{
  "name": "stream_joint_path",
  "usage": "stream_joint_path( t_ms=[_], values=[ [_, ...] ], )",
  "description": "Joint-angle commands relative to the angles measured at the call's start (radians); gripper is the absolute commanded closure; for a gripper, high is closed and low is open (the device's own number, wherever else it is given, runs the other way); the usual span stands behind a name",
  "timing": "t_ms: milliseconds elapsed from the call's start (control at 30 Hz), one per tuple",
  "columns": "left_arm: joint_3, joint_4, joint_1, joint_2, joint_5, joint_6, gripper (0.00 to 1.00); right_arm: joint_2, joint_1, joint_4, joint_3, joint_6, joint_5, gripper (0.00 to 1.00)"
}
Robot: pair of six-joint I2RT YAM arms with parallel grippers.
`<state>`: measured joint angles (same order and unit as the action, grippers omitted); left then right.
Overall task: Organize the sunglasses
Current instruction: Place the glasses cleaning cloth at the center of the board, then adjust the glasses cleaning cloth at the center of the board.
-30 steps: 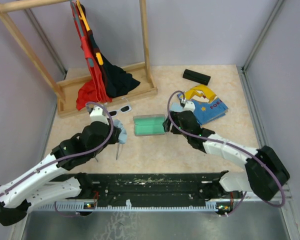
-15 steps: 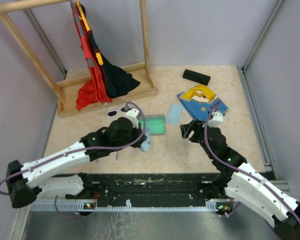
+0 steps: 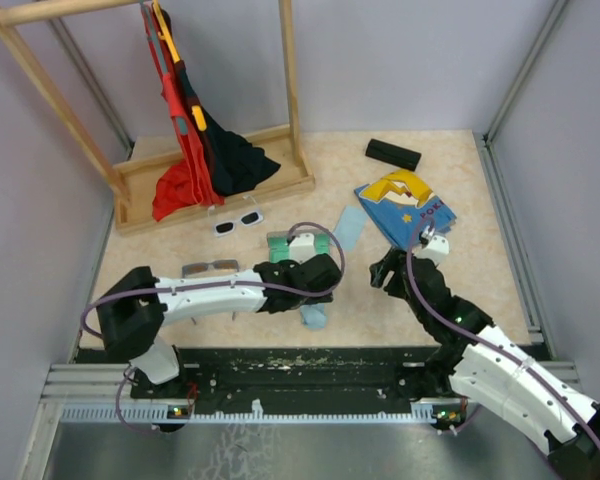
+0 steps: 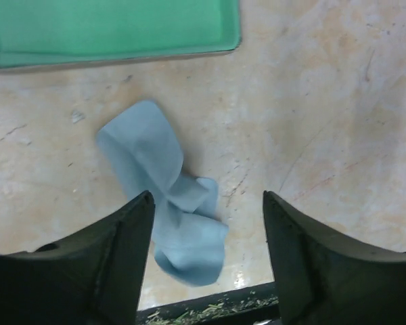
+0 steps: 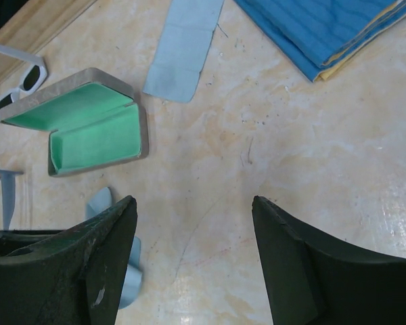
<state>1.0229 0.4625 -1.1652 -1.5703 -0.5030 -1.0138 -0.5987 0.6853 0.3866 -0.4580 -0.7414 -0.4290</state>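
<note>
Top external view: I see the left gripper [image 3: 316,296] at frame centre, its jaws spread above a crumpled blue cloth [image 4: 169,203] and gripping nothing. The right gripper [image 5: 193,203], right of centre, is likewise spread and empty. The white sunglasses [image 3: 237,221] lie to the upper left, well apart from both grippers. The wire-framed sunglasses [image 3: 210,268] lie left of the open green-lined case [image 3: 285,243], just beside the left arm.
</note>
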Motion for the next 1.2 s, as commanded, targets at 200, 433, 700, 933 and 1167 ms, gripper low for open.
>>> stream_joint_path(
  t_ms=[200,433,700,933,1167],
  values=[
    [-0.052,-0.221,0.037,0.165,-0.005,0.187,0.21,0.054,0.007,0.004,0.019,0.002,0.064,0.31],
    [-0.286,-0.242,0.156,0.356,0.12,0.258,0.34,-0.031,0.008,-0.056,0.024,0.067,0.255,0.34],
    [-0.449,-0.24,0.215,0.494,0.141,0.24,0.44,-0.159,0.186,-0.113,0.053,-0.141,0.182,0.46],
    [-0.449,-0.241,0.219,0.499,0.134,0.233,0.45,-0.246,0.527,-0.15,0.102,-0.638,-0.208,0.5],
    [-0.446,-0.246,0.219,0.506,0.141,0.254,0.45,-0.477,0.626,-0.118,0.018,-0.969,-0.273,0.6]
  ],
)
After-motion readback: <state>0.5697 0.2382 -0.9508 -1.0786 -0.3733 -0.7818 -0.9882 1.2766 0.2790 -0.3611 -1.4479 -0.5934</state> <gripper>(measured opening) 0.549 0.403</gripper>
